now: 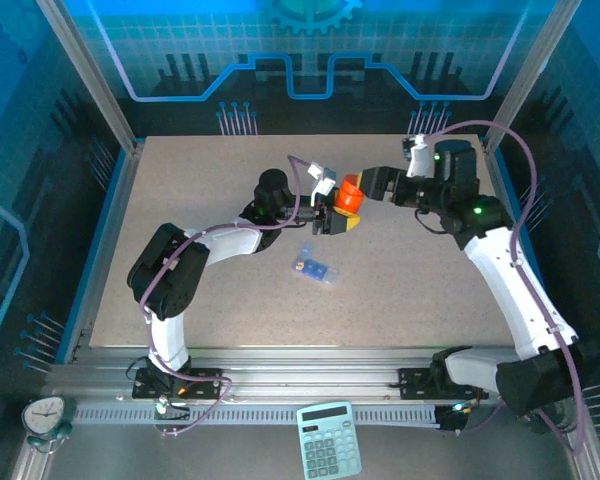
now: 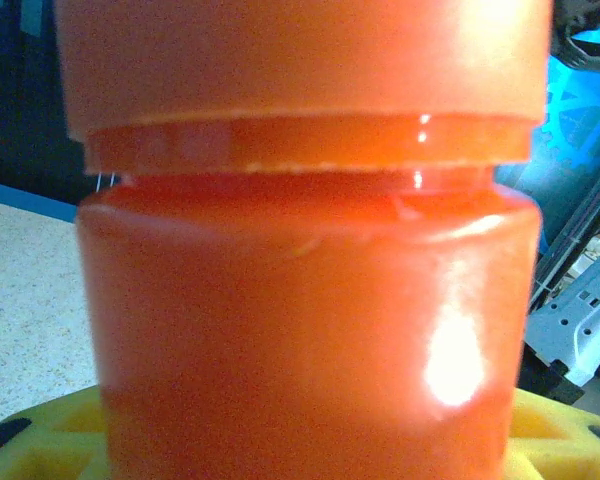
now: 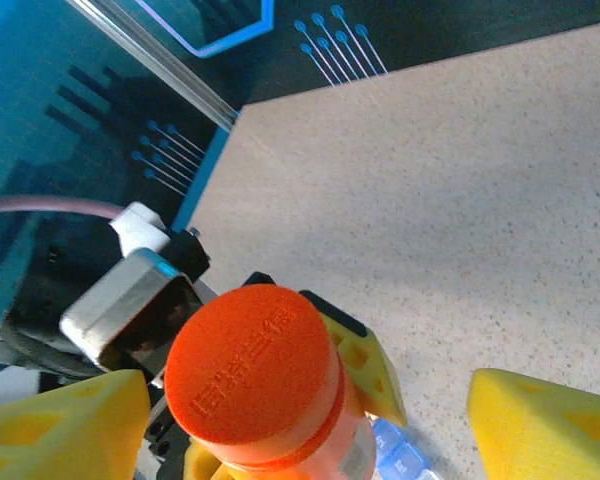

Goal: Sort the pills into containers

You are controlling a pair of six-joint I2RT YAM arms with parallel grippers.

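Over mid-table, your left gripper (image 1: 332, 222) is clamped on the orange bottle (image 1: 350, 198) by its body; cap (image 3: 250, 365) on. Right gripper (image 3: 305, 378) is spread wide, a finger on either side of the cap, holding nothing. Pill box (image 1: 315, 268) lies on the table (image 1: 200, 180), just toward the arm bases. Centre on the cap, close squarely on its side wall, then twist. Keep your left grip firm.
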